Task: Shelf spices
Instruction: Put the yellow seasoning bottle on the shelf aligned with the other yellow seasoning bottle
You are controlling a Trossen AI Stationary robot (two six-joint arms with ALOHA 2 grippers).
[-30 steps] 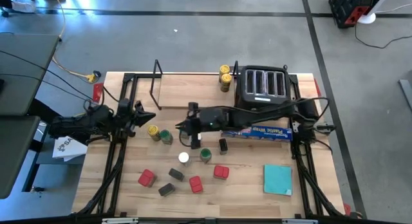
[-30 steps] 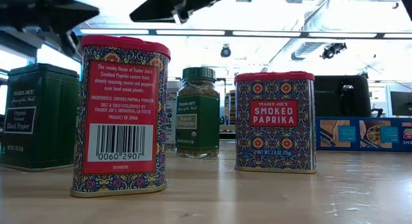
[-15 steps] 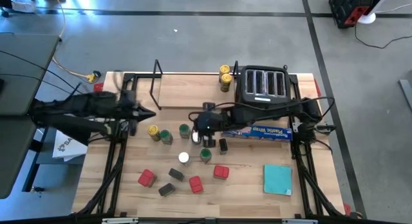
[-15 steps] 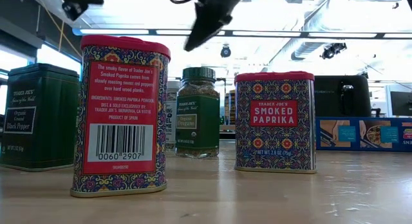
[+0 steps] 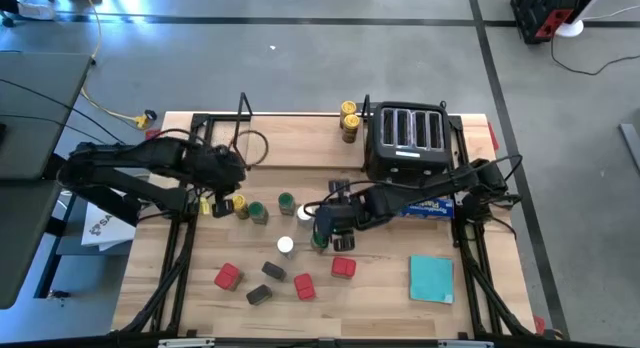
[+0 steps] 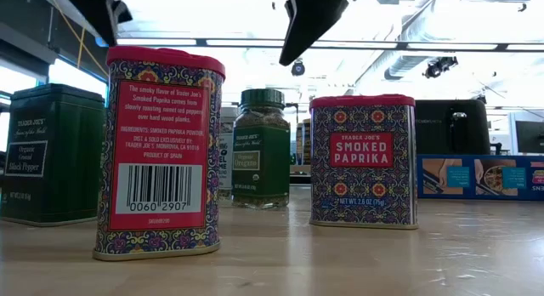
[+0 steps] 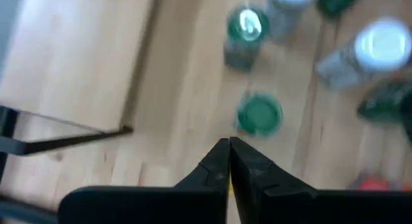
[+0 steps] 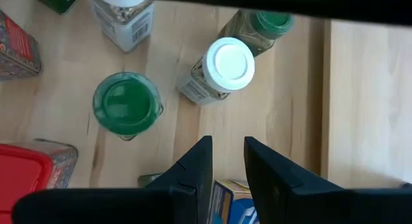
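On your light-wood table (image 5: pixel 400 308) a black four-slot toaster (image 5: pixel 408 134) sits at the far edge, right of centre. Just in front of it you have a long blue plastic-wrap box (image 5: pixel 432 204), partly covered. A flat teal square (image 5: pixel 431 278) lies near the front right corner. Left of the table, a white paper sheet (image 5: pixel 100 228) rests beside a grey desk (image 5: pixel 30 108).

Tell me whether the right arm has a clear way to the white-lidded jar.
Probably yes. The right gripper hangs just above the white-lidded jar, empty, fingers slightly apart, though a green-lidded jar stands right beside that jar, leaving little room.
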